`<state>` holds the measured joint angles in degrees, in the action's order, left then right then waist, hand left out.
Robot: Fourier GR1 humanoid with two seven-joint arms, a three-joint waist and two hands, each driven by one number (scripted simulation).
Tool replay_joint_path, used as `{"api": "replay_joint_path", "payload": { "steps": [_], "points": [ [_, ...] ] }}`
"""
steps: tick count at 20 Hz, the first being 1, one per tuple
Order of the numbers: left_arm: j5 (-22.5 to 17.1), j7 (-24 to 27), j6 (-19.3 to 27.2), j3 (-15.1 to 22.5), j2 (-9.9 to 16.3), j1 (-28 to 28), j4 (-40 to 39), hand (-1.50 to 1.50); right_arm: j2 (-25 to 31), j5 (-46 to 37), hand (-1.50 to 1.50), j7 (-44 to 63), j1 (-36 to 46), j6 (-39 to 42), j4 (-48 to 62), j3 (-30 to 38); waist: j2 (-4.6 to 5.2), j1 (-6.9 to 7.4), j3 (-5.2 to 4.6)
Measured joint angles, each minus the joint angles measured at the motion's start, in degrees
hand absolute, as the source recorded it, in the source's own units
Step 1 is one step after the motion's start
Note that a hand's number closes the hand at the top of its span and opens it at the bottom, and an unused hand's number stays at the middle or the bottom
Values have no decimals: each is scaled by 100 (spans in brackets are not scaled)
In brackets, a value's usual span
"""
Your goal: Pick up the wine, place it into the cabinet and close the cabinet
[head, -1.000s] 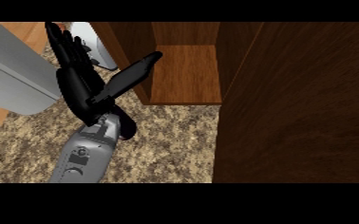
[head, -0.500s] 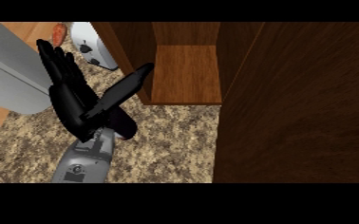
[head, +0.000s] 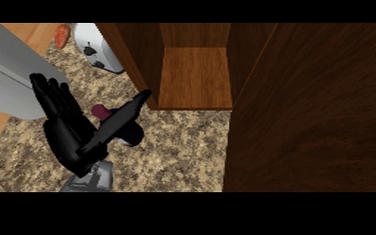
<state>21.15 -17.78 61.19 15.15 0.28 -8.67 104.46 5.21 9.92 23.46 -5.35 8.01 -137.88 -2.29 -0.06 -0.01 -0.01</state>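
Left hand (head: 67, 129) is open, fingers straight and spread, thumb angled up-right toward the cabinet (head: 195, 77). Holding nothing.

Change vs 0.5–1.0 s ago: the hand has slid down-left and back, away from the cabinet opening. That uncovered the wine (head: 110, 122): dark red bottle standing upright on the bench (head: 183, 149), just left of the cabinet's front edge, partly hidden behind the thumb. Neck end pokes out up-left of the thumb, body shows below-right of it. Can't tell if the thumb touches it or only overlaps in view.

Read: wine not grasped, not in the cabinet. Shelf shows bare wood, nothing on it. Cabinet door (head: 308, 109) stands open, filling the right side of the view. Looks like a pre-grasp setup or re-approach, my guess only. So task is early: pick, place and close all pending.

Next needs fingers to wrap the bottle body; it stands upright and close to the cabinet side wall, so clearance is tight.

Right hand not visible. Grey appliance (head: 26, 79) at left, white object (head: 99, 50) behind; not involved.
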Motion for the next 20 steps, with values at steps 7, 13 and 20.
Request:
{"api": "replay_joint_path", "payload": {
  "steps": [7, 13, 20],
  "points": [
    [-616, 708, 70, 68, -19, 655, 13, -150, -47, 48, -150, -41, -26, 86, 21, 89, 2, -5, -2],
    [-1302, 1386, 15, 64, -16, 1098, -47, -150, -130, -41, -150, 85, 89, 6, -10, -24, 2, -3, -2],
    [-2598, 2784, -201, -69, -23, 1548, -493, -150, -194, -49, -150, -102, -182, 175, -29, -83, 1, -5, -3]
  ]
}}
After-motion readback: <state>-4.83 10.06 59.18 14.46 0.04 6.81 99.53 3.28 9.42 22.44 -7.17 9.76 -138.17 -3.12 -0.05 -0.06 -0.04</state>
